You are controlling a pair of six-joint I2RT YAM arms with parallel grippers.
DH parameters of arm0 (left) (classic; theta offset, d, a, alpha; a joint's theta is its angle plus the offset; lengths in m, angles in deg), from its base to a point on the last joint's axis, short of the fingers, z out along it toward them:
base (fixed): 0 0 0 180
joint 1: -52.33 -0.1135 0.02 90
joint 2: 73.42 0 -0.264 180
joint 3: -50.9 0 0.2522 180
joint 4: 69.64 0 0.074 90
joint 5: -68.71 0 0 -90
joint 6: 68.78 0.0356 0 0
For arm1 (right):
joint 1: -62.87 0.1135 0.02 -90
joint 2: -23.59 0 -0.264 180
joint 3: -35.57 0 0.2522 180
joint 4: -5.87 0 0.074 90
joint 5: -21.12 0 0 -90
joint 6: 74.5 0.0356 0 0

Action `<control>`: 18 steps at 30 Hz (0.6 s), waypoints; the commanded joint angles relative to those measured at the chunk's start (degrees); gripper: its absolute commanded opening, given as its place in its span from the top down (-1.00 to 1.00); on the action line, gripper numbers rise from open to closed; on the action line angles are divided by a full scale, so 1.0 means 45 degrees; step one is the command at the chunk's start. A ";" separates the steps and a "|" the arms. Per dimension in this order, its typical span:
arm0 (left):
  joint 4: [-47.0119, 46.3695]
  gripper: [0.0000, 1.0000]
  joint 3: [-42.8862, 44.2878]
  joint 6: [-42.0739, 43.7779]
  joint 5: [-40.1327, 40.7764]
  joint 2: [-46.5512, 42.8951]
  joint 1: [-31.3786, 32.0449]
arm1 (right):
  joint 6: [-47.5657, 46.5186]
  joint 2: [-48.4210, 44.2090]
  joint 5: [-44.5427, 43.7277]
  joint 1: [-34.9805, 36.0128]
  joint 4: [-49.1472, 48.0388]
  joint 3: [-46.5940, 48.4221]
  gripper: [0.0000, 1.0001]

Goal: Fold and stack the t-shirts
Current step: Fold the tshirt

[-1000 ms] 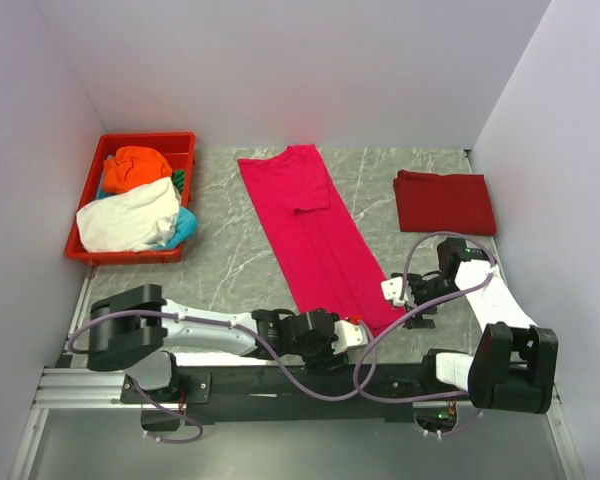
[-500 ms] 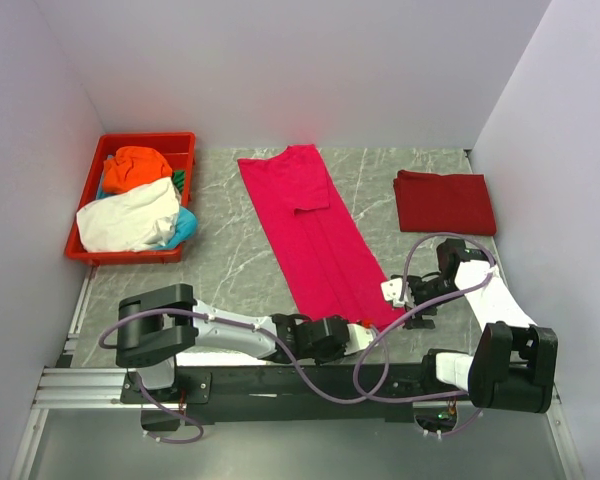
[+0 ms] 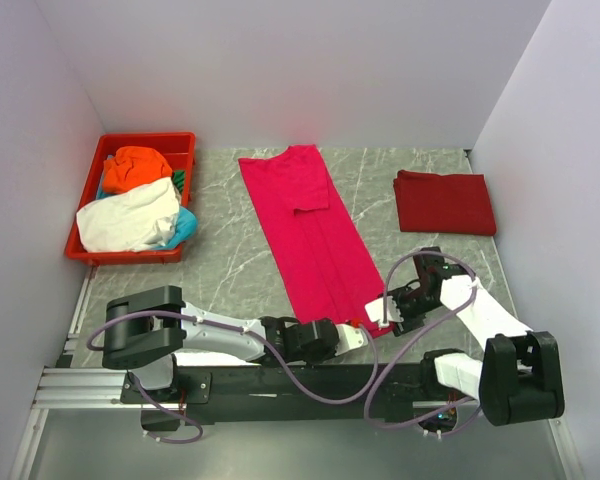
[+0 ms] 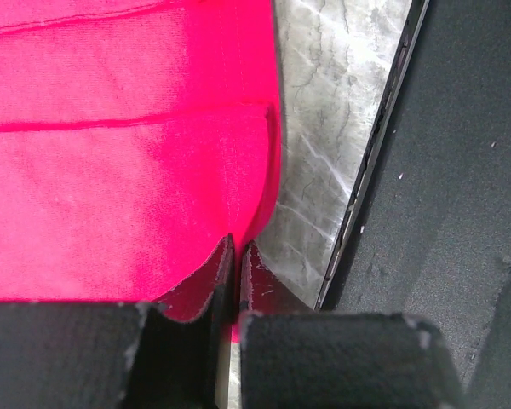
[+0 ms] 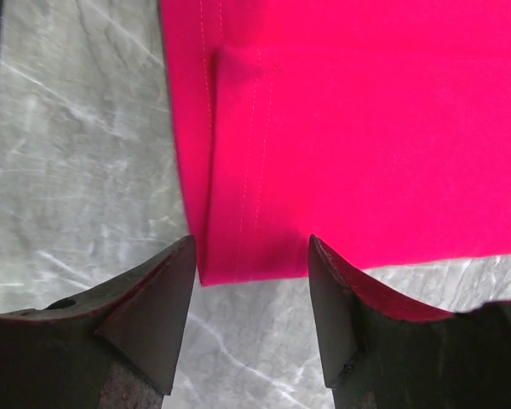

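Observation:
A bright pink-red t-shirt [image 3: 315, 235] lies folded into a long strip on the marble table, running from the back toward the near edge. My left gripper [image 3: 358, 328] sits at its near hem. In the left wrist view the left gripper [image 4: 237, 247] is shut, pinching the hem corner of the pink-red cloth [image 4: 111, 170]. My right gripper [image 3: 382, 308] is at the strip's near right corner. In the right wrist view it [image 5: 251, 247] stands open just above the table, and the pink-red shirt's hem [image 5: 366, 128] reaches between its fingertips.
A darker red t-shirt [image 3: 445, 203] lies folded at the back right. A red tray [image 3: 150, 140] at the back left holds orange [image 3: 135, 167], white [image 3: 128, 215] and teal [image 3: 185, 228] shirts. The table's black edge rail [image 4: 383, 153] runs just beside the left gripper. White walls enclose three sides.
My left gripper has closed onto the shirt's near hem. My right gripper has moved down at the strip's corner, and its jaws have narrowed somewhat.

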 commanded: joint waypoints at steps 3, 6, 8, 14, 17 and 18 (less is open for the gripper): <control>-0.0166 0.92 -0.0135 -0.0462 -0.0156 -0.0145 -0.0005 | 0.0386 -0.0448 -0.1193 0.1274 -0.1403 -0.0740 -0.21; -0.0303 0.92 -0.0232 -0.0598 -0.0254 -0.0242 -0.0102 | 0.0503 -0.0331 -0.1623 0.1783 -0.1756 -0.0994 -0.15; -0.0575 0.92 -0.0349 -0.0657 -0.0351 -0.0379 -0.0141 | 0.0562 -0.0291 -0.1740 0.1941 -0.1912 -0.1131 -0.08; -0.0889 0.93 -0.0759 -0.0814 -0.0703 -0.0614 -0.0492 | 0.1029 -0.0213 -0.2210 0.2312 -0.2479 -0.1425 0.29; -0.1026 0.95 -0.0915 -0.0853 -0.0839 -0.0789 -0.0765 | 0.1497 -0.0232 -0.2132 0.2313 -0.2479 -0.1249 0.73; -0.1142 0.95 -0.0974 -0.0911 -0.0878 -0.0867 -0.0844 | 0.1712 -0.0349 -0.1977 0.2332 -0.2537 -0.1152 1.00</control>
